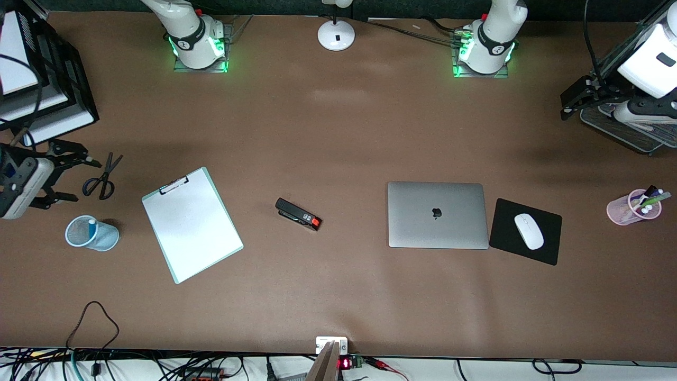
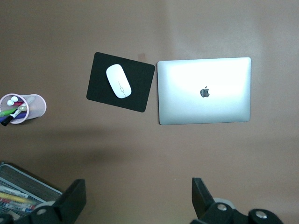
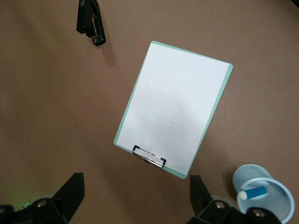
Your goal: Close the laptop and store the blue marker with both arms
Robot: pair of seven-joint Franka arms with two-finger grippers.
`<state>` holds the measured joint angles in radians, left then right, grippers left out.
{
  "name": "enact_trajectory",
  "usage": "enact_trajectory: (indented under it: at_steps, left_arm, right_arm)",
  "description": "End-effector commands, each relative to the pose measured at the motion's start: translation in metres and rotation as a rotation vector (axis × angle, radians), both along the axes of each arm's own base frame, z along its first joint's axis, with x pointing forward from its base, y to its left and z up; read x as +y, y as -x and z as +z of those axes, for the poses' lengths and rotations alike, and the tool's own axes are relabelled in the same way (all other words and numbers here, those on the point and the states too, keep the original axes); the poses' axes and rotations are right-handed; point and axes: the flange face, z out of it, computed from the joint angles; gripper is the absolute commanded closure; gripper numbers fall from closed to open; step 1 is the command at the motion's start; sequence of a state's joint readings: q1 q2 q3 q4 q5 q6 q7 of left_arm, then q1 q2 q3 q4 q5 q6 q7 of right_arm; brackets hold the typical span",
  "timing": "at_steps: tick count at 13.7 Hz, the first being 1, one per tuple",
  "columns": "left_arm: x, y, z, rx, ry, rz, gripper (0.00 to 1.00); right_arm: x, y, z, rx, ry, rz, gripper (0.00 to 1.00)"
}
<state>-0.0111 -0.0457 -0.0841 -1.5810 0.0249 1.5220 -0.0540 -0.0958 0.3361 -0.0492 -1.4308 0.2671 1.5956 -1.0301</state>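
Note:
The silver-grey laptop (image 1: 437, 214) lies shut on the table, lid down with the apple logo up; it also shows in the left wrist view (image 2: 204, 91). The blue marker (image 1: 92, 227) stands in a light blue mesh cup (image 1: 108, 238) at the right arm's end of the table, and the right wrist view shows the marker (image 3: 254, 192) in the cup (image 3: 252, 169). My right gripper (image 1: 79, 179) is open and empty, up over the table beside the scissors (image 1: 103, 177). My left gripper (image 1: 567, 106) is open and empty, up beside the wire tray (image 1: 629, 132).
A clipboard (image 1: 191, 222) and a black stapler (image 1: 299, 213) lie mid-table. A white mouse (image 1: 529, 231) sits on a black pad (image 1: 505, 233) beside the laptop. A pink pen cup (image 1: 621, 211) stands at the left arm's end. A black rack (image 1: 37, 79) and a lamp base (image 1: 336, 34) stand by the bases.

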Motion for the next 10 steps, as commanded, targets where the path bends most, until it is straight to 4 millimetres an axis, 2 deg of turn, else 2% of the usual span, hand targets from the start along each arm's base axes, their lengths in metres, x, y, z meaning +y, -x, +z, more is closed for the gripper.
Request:
enact_trajectory:
  at_steps: [1, 2, 4, 7, 10]
  left_arm:
    - [-0.001, 0.007, -0.002, 0.001, 0.023, -0.019, 0.0]
    - [-0.001, 0.014, -0.002, 0.003, 0.021, -0.019, 0.0]
    - [-0.002, 0.016, -0.002, 0.004, 0.02, -0.021, 0.0]
    - [-0.003, 0.017, -0.002, 0.003, 0.02, -0.024, 0.0]
    - [-0.008, 0.017, -0.002, 0.007, 0.064, -0.025, 0.0]
  right_arm:
    - [0.015, 0.02, 0.009, 0.043, 0.064, -0.122, 0.0]
    - [0.027, 0.023, 0.013, 0.062, 0.085, -0.176, 0.0]
    - [0.034, 0.03, 0.014, 0.097, 0.104, -0.281, 0.0]
    - [0.041, 0.041, 0.012, 0.15, 0.17, -0.433, 0.0]
    - [0.048, 0.053, 0.021, 0.214, 0.266, -0.6, 0.0]
